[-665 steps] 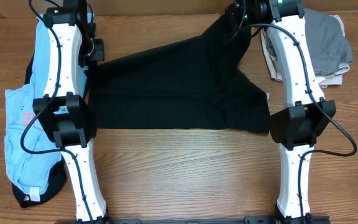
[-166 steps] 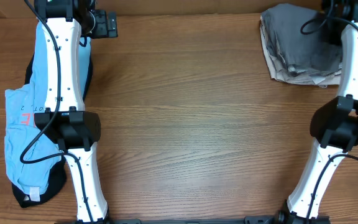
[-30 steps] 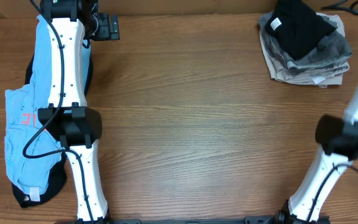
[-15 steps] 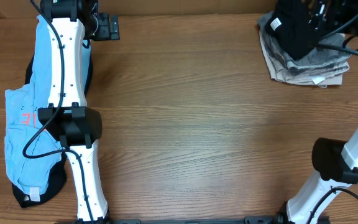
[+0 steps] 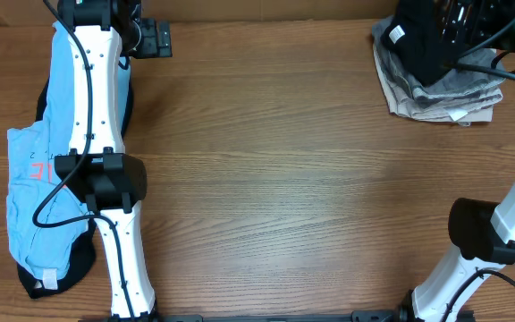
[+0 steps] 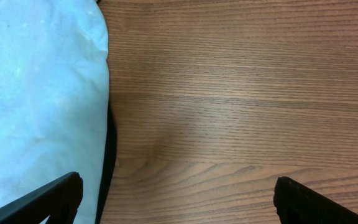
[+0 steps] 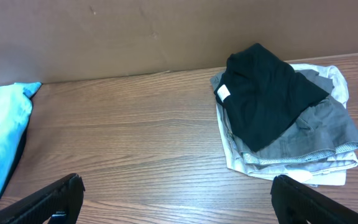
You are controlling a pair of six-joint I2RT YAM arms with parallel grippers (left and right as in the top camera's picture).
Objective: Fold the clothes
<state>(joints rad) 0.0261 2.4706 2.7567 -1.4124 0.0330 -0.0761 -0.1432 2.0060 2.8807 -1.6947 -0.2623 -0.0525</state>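
The folded black tee [image 7: 266,93] with its white neck tag [image 7: 224,93] lies on top of a stack of grey and beige clothes [image 7: 316,140] at the table's far right [image 5: 436,89]. A light-blue printed garment [image 5: 29,179] is spread over a black one [image 5: 52,277] along the left edge. My left gripper [image 5: 155,38] stands open at the far left, over bare wood beside the light-blue cloth [image 6: 36,93]. My right gripper [image 7: 179,202] is open and empty, held high; in the overhead view its dark bulk [image 5: 454,27] overlaps the stack.
A brown wall [image 7: 135,37] runs along the table's far edge. The wooden table [image 5: 284,179] lies between the two piles. The left arm [image 5: 97,134] stretches along the light-blue garment, and the right arm's base [image 5: 481,233] is at the near right.
Over the last second my right arm swung in above the stack at the far right, then held still. The left arm and the clothes have not moved.
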